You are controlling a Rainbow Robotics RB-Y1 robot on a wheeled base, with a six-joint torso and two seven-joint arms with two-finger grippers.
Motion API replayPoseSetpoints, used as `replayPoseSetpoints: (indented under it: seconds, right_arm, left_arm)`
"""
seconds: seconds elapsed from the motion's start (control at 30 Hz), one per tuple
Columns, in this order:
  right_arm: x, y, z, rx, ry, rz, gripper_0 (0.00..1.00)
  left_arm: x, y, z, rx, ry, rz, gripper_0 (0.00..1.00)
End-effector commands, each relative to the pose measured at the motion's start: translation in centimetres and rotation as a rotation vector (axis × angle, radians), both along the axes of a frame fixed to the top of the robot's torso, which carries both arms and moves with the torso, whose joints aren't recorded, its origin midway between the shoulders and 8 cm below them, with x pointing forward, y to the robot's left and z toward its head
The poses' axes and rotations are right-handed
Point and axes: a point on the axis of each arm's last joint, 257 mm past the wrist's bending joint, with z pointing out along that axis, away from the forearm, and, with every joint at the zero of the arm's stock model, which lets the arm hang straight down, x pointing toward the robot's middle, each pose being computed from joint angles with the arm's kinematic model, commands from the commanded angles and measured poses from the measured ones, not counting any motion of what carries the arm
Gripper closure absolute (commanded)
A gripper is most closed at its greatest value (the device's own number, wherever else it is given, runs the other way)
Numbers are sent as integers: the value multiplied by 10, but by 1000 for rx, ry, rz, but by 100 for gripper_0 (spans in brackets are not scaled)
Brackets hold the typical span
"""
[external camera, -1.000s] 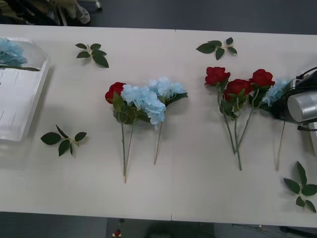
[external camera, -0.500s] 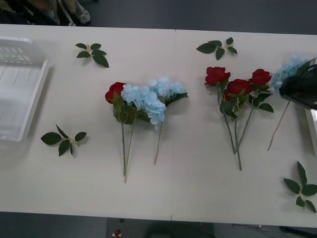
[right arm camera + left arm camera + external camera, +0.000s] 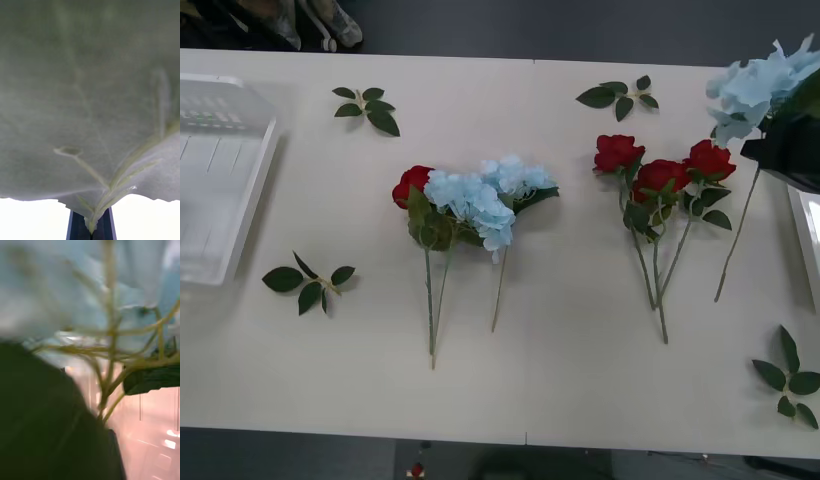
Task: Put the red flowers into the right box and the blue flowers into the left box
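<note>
Lifting a blue hydrangea-like flower [image 3: 760, 88] off the table [image 3: 580, 360], the right gripper [image 3: 790, 150] shows as a dark mass at the front view's right edge, with the pale cluster above it and the thin stem [image 3: 736, 240] hanging down toward the tabletop. The bloom is held high and the stem trails, presumably so the flower clears the three red roses [image 3: 660, 172] lying just beside it before being carried to its box. In the right wrist view the two fingers [image 3: 75, 227] stand close together with a leaf base [image 3: 92, 223] pinched between them, and a broad leaf [image 3: 90, 93] lies across the lens; the grip is thus clenched on the flower near its leaves, not on the bare stem.

The left wrist view shows pale blue petals [image 3: 56, 288] and branching stalks [image 3: 108, 352] very near the lens, above a pale ribbed surface [image 3: 150, 416] that may be the left box; whether the left fingers are released or closed cannot be told.

The left box [image 3: 220, 180], white with slotted walls, sits at the table's left edge; a sliver of the right box [image 3: 808, 235] shows at the right edge, just under the right gripper. A mixed bunch waits mid-table: one red rose [image 3: 412, 184] touching two blue clusters [image 3: 480, 200]. Loose leaf sprigs [image 3: 368, 106] lie scattered, apart from the flowers. Judged from this, the sorting is at an early stage, with most flowers unsorted.
</note>
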Motion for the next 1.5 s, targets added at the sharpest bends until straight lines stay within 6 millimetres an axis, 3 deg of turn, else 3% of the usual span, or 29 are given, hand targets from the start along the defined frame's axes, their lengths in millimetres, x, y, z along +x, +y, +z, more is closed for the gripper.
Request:
replayPoseSetpoints:
  seconds: [0.03, 0.23, 0.4, 0.6, 0.63, 0.7, 0.87, 1.07, 1.23, 1.3, 1.4, 1.5]
  right_arm:
    - [-19, 43, 31, -48, -147, 153, 100]
    - [-31, 82, 60, -29, -291, 268, 100]
    - [-27, 122, 76, -12, -405, 340, 100]
    - [-24, 185, 88, -9, -492, 453, 100]
    - [-24, 195, 89, 11, -489, 478, 100]
    - [-25, 212, 90, 27, -499, 525, 100]
    - [-25, 245, 93, 49, -535, 627, 100]
    - [-24, 278, 103, 91, -574, 712, 100]
    - [-34, 298, 116, 147, -617, 775, 100]
    - [-37, 300, 120, 172, -618, 782, 100]
    - [-43, 302, 126, 202, -626, 801, 100]
    - [-50, 304, 132, 227, -636, 818, 100]
  left_arm:
    - [7, 5, 25, 52, -12, -24, 20]
    - [7, 5, 25, 52, -12, -24, 0]
    - [7, 5, 25, 52, -12, -24, 0]
    - [7, 5, 25, 52, -12, -24, 0]
    - [6, -2, 9, 34, 5, -31, 0]
    - [6, -4, 5, 27, 9, -32, 0]
    - [15, -13, 27, 20, -21, -65, 0]
    - [31, -67, 57, -70, -36, -155, 0]
    - [44, -140, 81, -195, -52, -260, 0]
    - [47, -160, 83, -238, -60, -294, 0]
    - [56, -218, 84, -380, -86, -388, 0]
    - [61, -260, 85, -475, -116, -463, 0]
